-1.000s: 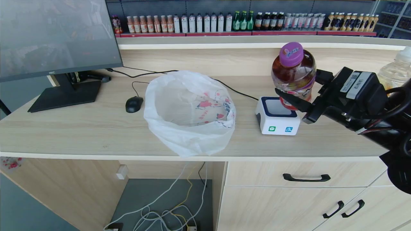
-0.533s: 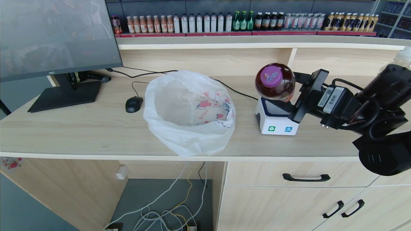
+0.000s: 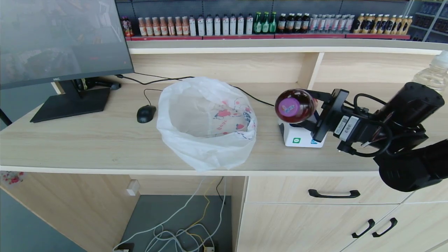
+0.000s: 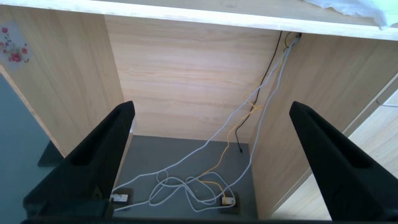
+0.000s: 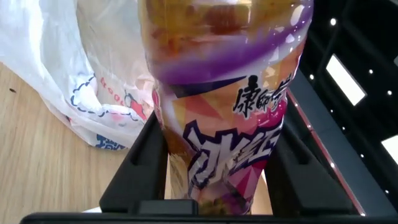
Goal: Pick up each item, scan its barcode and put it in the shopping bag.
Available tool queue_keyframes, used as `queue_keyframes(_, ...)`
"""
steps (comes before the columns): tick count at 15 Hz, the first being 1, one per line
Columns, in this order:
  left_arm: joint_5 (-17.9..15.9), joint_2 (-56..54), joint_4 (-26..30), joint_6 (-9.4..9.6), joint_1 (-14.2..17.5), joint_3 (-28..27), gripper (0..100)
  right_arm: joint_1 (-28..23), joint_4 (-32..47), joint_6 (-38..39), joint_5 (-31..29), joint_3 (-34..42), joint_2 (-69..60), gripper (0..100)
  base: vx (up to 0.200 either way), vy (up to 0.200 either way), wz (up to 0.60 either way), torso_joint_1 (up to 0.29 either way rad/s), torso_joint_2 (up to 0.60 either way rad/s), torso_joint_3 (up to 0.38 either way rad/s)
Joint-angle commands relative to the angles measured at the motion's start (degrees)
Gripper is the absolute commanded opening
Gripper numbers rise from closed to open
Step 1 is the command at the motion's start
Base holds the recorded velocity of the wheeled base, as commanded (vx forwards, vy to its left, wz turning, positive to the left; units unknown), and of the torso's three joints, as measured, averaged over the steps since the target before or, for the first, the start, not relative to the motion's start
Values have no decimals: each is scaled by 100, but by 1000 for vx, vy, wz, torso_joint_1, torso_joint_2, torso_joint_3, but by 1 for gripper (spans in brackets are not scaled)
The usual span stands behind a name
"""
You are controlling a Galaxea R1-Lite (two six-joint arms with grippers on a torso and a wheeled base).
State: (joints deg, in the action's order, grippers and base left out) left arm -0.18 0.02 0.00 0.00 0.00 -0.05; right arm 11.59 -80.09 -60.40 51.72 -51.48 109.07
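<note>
Nearest, below the counter (image 3: 87, 143), the left hand (image 4: 211, 124) is hanging with its 2 fingers spread wide and is gripping nothing.

At the counter's front edge the shopping bag (image 3: 206, 140) is sitting with its mouth gaping upward. Red and blue print is showing through the plastic, and I cannot tell whether any item is lying inside.

Just beside the bag, the scanner (image 3: 301, 138) is facing up. The right hand (image 3: 311, 108) is clamping the bottle (image 3: 294, 105) around its body and holding it tipped on its side directly above the scanner, apart from it, purple cap pointing out over the counter's front.

So the task is looking to be at the scanning step for this 1 item, with bagging not yet done.

Farther back at the right, a clear bottle (image 3: 434, 75) is standing on the counter, probably awaiting its turn. A mouse (image 3: 146, 113) and monitor (image 3: 59, 38) are sitting at the left.
</note>
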Motion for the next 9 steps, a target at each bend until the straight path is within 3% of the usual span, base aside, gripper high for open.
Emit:
queue_keyframes(1,1,-2,0,0,0,-4,100,-26,-103,2,57,15,115,0,0,0,0,0,0,0)
queue_keyframes(5,1,-2,0,0,0,-4,100,-157,-938,38,206,200,343,0,0,0,0,0,0,0)
queue_keyframes(9,1,-2,0,0,0,5,100,-149,-982,-191,224,261,431,0,0,0,0,0,0,0)
